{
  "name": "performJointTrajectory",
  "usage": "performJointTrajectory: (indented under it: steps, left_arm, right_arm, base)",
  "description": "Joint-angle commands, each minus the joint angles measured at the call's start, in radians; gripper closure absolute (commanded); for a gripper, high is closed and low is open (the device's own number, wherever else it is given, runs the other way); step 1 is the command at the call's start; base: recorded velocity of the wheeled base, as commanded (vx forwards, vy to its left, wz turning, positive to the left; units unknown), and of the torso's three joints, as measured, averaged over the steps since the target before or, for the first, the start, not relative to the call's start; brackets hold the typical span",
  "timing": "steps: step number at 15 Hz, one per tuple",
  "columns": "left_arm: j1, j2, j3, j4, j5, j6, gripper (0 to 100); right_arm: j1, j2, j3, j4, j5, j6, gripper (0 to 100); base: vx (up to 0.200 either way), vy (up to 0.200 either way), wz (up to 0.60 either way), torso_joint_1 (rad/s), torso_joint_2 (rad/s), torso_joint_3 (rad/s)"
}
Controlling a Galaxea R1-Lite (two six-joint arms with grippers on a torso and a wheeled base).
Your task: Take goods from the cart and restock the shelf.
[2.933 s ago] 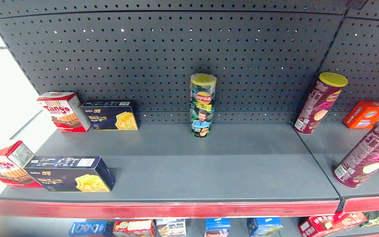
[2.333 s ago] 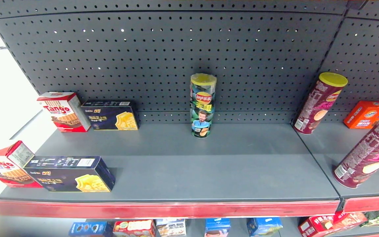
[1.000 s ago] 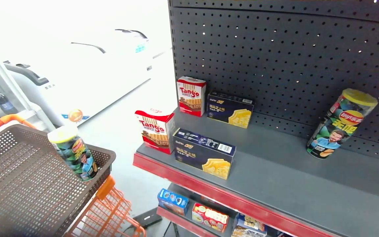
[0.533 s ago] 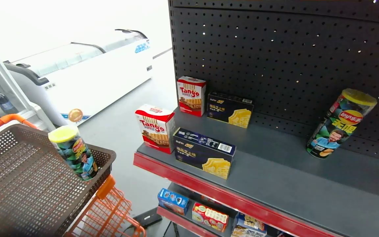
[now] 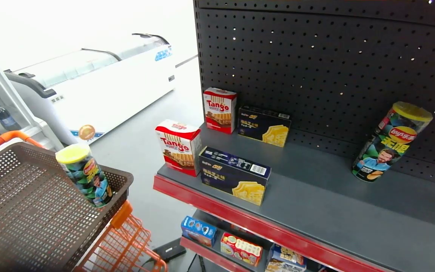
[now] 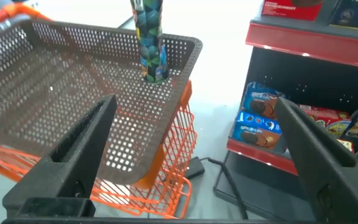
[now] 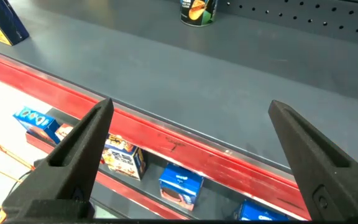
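A green chip can with a yellow lid point(image 5: 83, 174) stands upright at the far right corner of the brown perforated cart basket point(image 5: 21, 219). In the left wrist view my left gripper point(image 6: 193, 106) hangs open and empty, short of that can point(image 6: 149, 40) and over the basket's rim point(image 6: 185, 46). A matching can point(image 5: 391, 141) stands at the back of the grey shelf point(image 5: 334, 204), against the pegboard. My right gripper point(image 7: 191, 106) is open and empty, level with the shelf's red front edge point(image 7: 185, 146), and the shelved can point(image 7: 197, 11) is beyond it.
Two red wafer boxes point(image 5: 179, 147) and two dark blue boxes point(image 5: 234, 175) occupy the shelf's left end. Small packs point(image 5: 198, 230) line the lower shelf. The orange cart frame point(image 5: 123, 241) sits below the basket. A white chest freezer point(image 5: 100, 87) stands behind it.
The head camera has swung to the left, so the cart and its can have come into view. Over the last second nothing but my left gripper has moved.
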Motion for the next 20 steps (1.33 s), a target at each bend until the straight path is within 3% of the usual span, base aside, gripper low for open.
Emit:
performJointTrajectory:
  steps: [1,3,6,7,8,11,12,14,16,20]
  left_arm:
    - [-0.018,0.082,-0.089,0.044,-0.010,0.036,0]
    - [-0.042,0.257,-0.186,0.053,-0.007,0.011,0]
    - [-0.051,0.470,-0.262,0.011,0.041,0.009,0]
    - [-0.042,0.502,-0.264,-0.001,0.059,0.009,0]
    - [0.042,0.602,-0.275,-0.032,0.116,0.016,0]
    - [0.064,0.706,-0.275,-0.081,0.122,0.006,0]
    - [0.067,0.883,-0.255,-0.190,0.118,-0.015,0]
    - [0.071,1.048,-0.220,-0.426,0.118,-0.053,0]
    - [0.087,1.203,-0.181,-0.650,0.118,-0.069,0]
    - [0.123,1.453,-0.183,-0.923,0.119,-0.087,0]
  right_arm:
    - [0.000,0.000,0.000,-0.001,0.002,0.000,0]
    - [0.000,0.000,0.000,-0.001,0.000,0.000,0]
    - [0.000,0.000,0.000,-0.001,0.000,0.000,0]
    - [0.000,0.000,0.000,-0.001,0.000,-0.001,0]
    - [0.000,0.000,0.000,-0.001,0.000,0.000,0]
    - [0.000,0.000,0.000,-0.001,0.000,-0.001,0]
    - [0.000,0.000,0.000,-0.001,0.000,-0.001,0]
    - [0.000,0.000,0.000,-0.001,0.002,0.000,0]
    - [0.000,0.000,0.000,-0.001,0.000,0.000,0]
    - [0.000,0.000,0.000,-0.001,0.000,-0.001,0]
  base:
    - [0.000,0.000,0.00,0.000,0.00,0.000]
    - [0.000,0.000,0.00,0.000,0.00,0.000]
    - [0.000,0.000,0.00,0.000,0.00,0.000]
    - [0.000,0.000,0.00,0.000,0.00,0.000]
    - [0.000,0.000,0.00,0.000,0.00,0.000]
    - [0.000,0.000,0.00,0.000,0.00,0.000]
    - [0.000,0.000,0.00,0.000,0.00,0.000]
    - [0.000,0.000,0.00,0.000,0.00,0.000]
    - [0.000,0.000,0.00,0.000,0.00,0.000]
    - [0.000,0.000,0.00,0.000,0.00,0.000]
